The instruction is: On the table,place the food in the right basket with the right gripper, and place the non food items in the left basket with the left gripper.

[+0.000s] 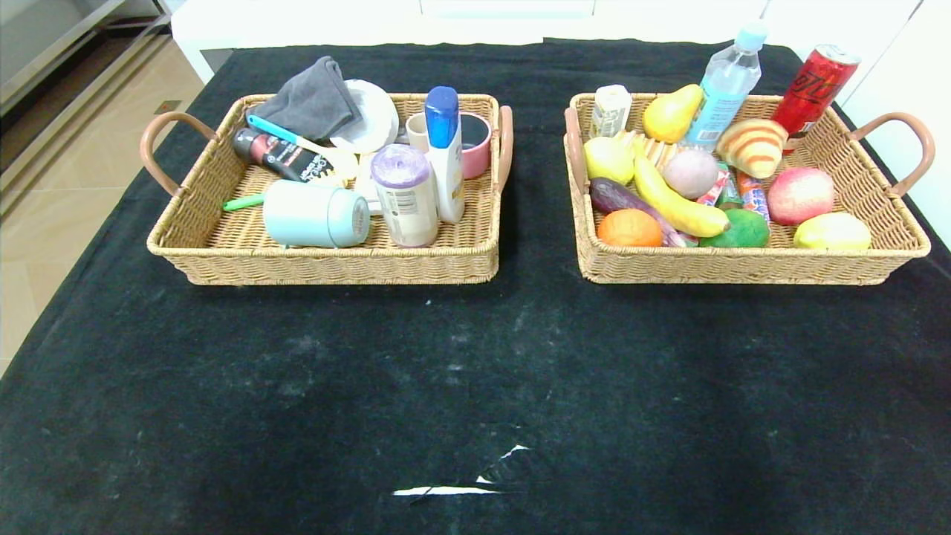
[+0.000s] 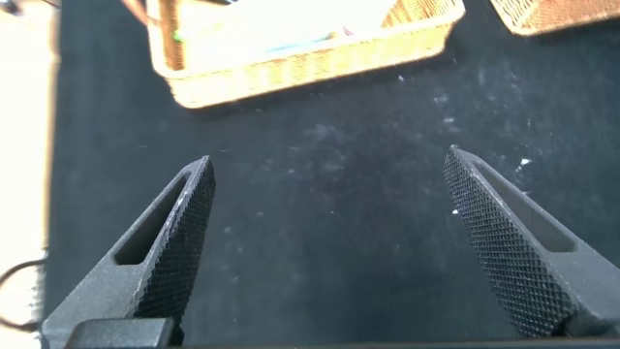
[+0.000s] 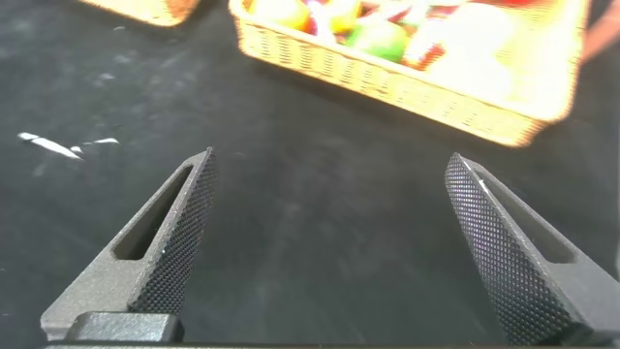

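The left wicker basket [image 1: 223, 256] holds non-food: a grey cloth [image 1: 312, 100], a mint cup [image 1: 316, 214], a blue-capped bottle [image 1: 444, 152], a purple-lidded jar [image 1: 405, 195] and a pink cup [image 1: 475, 141]. The right wicker basket [image 1: 743, 266] holds food: a banana [image 1: 676, 204], a pear [image 1: 671, 111], a peach [image 1: 800, 195], a water bottle [image 1: 724, 85], a red can [image 1: 813, 85]. Neither arm shows in the head view. My left gripper [image 2: 329, 170] is open and empty over black cloth, the left basket [image 2: 291, 68] beyond it. My right gripper [image 3: 329, 165] is open and empty, the right basket [image 3: 407, 82] beyond it.
The black tablecloth [image 1: 475, 371] has a small tear showing white near the front edge [image 1: 461, 487]. White cabinets stand behind the table. Floor lies past the table's left edge.
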